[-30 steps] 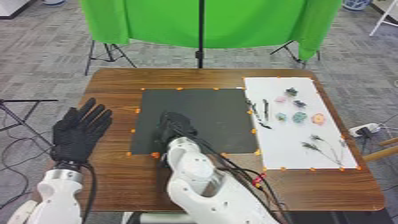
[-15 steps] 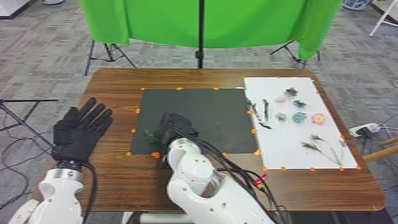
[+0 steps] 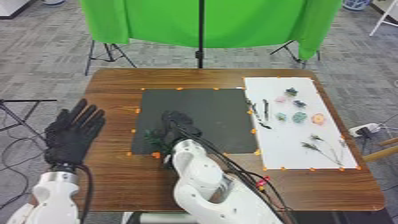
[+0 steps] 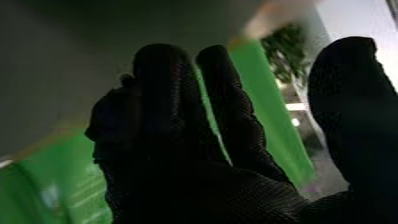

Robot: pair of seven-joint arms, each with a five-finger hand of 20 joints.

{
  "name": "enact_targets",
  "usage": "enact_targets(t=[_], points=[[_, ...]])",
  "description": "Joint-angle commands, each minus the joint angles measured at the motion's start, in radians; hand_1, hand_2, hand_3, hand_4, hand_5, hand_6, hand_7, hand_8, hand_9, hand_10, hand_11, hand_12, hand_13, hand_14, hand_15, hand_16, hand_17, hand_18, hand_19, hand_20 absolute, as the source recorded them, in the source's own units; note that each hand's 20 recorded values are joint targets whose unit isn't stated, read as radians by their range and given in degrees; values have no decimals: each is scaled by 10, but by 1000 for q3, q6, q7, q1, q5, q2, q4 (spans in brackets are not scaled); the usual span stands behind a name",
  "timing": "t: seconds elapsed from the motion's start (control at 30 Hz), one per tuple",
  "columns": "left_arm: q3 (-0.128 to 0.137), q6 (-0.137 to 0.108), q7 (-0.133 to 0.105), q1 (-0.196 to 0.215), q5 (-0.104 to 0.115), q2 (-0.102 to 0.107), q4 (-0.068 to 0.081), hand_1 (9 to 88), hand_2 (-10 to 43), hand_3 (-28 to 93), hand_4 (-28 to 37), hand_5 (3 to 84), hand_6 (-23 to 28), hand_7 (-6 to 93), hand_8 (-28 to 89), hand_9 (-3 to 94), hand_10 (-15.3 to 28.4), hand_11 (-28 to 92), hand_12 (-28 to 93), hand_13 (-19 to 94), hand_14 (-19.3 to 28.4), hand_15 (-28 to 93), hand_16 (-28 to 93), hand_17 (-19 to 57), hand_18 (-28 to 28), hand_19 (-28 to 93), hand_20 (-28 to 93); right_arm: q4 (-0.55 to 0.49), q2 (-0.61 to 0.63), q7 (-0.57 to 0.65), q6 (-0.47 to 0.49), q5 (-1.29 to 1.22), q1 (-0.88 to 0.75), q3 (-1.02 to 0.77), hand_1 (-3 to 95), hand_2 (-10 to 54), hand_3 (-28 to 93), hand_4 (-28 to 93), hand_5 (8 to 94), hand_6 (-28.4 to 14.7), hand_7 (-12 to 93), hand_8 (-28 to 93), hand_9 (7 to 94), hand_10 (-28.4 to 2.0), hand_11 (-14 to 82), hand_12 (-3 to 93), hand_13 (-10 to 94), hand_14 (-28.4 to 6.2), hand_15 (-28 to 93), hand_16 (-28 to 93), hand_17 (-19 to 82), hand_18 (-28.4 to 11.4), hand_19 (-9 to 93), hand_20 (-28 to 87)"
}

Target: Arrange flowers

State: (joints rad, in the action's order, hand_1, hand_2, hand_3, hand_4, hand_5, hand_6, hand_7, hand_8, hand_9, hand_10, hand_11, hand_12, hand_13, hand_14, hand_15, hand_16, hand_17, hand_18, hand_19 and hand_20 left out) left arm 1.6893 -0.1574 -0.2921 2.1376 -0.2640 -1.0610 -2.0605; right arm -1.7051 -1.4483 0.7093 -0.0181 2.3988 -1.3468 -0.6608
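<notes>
In the head view, my left hand is over the table's left side, fingers straight and spread. My right hand is above the dark mat, left of its middle. Green leaves lie on the mat's lower left, partly hidden by that hand and wrist. On the white sheet are dark twigs, small blossoms, a pink flower and thin sprigs. In the right wrist view, my right hand has straight fingers with the thumb apart; blurry leafy green shows beyond.
Orange tape pieces edge the mat and the sheet. Bare wood of the table borders both. Beyond the far edge stand a green cloth and a black pole. Cables run along my right arm.
My right arm has shifted slightly to the right, and more of the green leaves shows on its left side. The left hand has moved a little to the left.
</notes>
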Motion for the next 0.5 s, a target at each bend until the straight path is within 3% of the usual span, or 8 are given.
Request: enact_targets(t=[0.03, 0.2, 0.5], points=[[12, -20, -14, 44, 8, -9, -6, 287, 113, 766, -283, 416, 111, 57, -81, 358, 167, 173, 76, 270, 179, 348, -80, -76, 167, 439, 138, -88, 46, -57, 150, -7, -13, 16, 265, -73, 829, -233, 575, -69, 389, -204, 413, -284, 383, 182, 366, -270, 778, 137, 294, -284, 931, 470], [-3, -12, 1, 25, 5, -4, 1, 286, 114, 768, -283, 418, 113, 60, -82, 358, 167, 174, 75, 271, 177, 348, -83, -78, 166, 426, 136, -78, 36, -76, 204, 40, -21, 31, 289, -86, 823, -230, 685, -54, 275, -171, 421, -283, 236, 156, 339, -273, 767, 134, 285, -284, 924, 500], [-11, -16, 8, 20, 4, -1, 4, 286, 116, 766, -283, 423, 114, 62, -83, 361, 168, 176, 75, 270, 177, 348, -83, -79, 164, 418, 135, -60, 18, -77, 295, 29, -20, 16, 305, -95, 820, -236, 740, -43, 188, -144, 442, -275, 171, 143, 338, -271, 759, 130, 282, -284, 930, 534]])
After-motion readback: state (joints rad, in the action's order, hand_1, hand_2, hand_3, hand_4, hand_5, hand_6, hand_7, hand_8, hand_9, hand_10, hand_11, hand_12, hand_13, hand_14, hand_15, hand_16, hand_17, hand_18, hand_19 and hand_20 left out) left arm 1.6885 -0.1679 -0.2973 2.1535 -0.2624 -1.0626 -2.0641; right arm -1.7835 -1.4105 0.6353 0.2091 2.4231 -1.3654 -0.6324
